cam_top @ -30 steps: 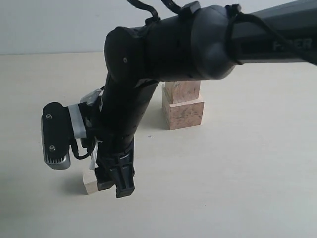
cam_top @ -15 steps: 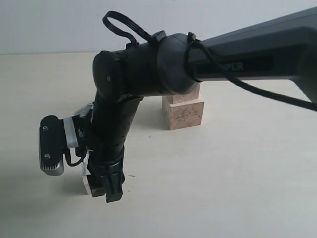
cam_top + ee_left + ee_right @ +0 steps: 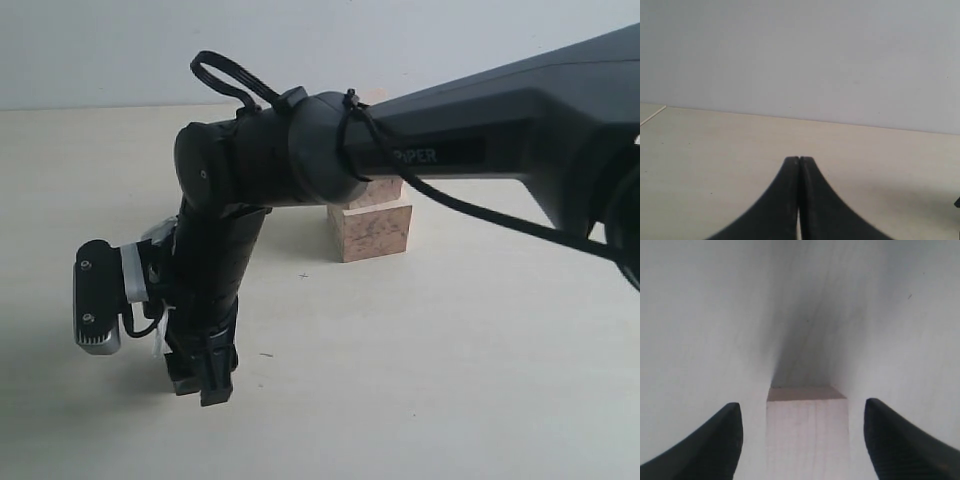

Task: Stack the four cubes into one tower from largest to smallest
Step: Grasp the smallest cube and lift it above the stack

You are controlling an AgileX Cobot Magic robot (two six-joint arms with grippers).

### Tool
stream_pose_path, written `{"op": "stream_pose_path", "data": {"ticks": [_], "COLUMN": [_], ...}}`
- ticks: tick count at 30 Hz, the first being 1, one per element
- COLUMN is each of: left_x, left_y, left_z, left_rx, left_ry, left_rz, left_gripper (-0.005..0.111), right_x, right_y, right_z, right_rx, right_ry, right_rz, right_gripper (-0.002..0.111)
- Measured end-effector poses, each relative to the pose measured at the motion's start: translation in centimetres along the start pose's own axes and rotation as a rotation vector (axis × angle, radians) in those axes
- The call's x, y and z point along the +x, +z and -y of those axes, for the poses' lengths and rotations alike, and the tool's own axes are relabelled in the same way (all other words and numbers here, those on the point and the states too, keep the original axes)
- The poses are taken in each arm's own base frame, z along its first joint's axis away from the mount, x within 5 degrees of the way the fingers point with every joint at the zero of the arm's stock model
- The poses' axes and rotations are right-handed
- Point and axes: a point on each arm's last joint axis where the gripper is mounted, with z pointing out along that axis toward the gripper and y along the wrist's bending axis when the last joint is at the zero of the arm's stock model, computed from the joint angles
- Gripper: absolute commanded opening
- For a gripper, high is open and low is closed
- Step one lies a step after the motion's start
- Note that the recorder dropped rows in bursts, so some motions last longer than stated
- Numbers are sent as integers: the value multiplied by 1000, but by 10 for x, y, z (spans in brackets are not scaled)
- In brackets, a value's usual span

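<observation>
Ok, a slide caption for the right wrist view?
Right gripper open, straddling a small pale cube on the table, gaps either side.

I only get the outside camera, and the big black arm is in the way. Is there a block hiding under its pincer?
Observer: Yes. The right wrist view shows a pale small cube sitting between the fingers of the right pincer.
Operator: Is it squeezing it?
Observer: No. The jaws stand open, with a gap on each side of the cube.
Operator: Where's the other arm?
Observer: The left wrist view shows the left pincer shut on nothing, with only bare table in front of it.
</observation>
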Motion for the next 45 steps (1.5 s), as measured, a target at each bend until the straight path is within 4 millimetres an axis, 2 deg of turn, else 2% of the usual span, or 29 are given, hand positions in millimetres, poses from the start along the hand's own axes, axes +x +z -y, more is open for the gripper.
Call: {"op": "stream_pose_path", "data": {"ticks": [15, 26, 33, 40, 43, 45], "left_x": [0, 0, 0, 0, 0, 0], "left_y": [0, 0, 0, 0, 0, 0], "left_z": [0, 0, 0, 0, 0, 0], "left_rx": [0, 0, 0, 0, 0, 0], "left_ry": [0, 0, 0, 0, 0, 0], "left_rz": [0, 0, 0, 0, 0, 0], "left_gripper": [0, 0, 0, 0, 0, 0], "right_x": [4, 4, 5, 5, 0, -9], "right_y": [5, 5, 5, 3, -10, -31], "right_z": [2, 3, 1, 1, 2, 3], "right_rx": [11, 14, 1, -2, 9, 25], "right_ry": [-4, 19, 67, 243, 366, 448], "right_rz": [-37, -42, -50, -53, -39, -13], "right_gripper": [65, 57, 34, 6, 0, 0]}}
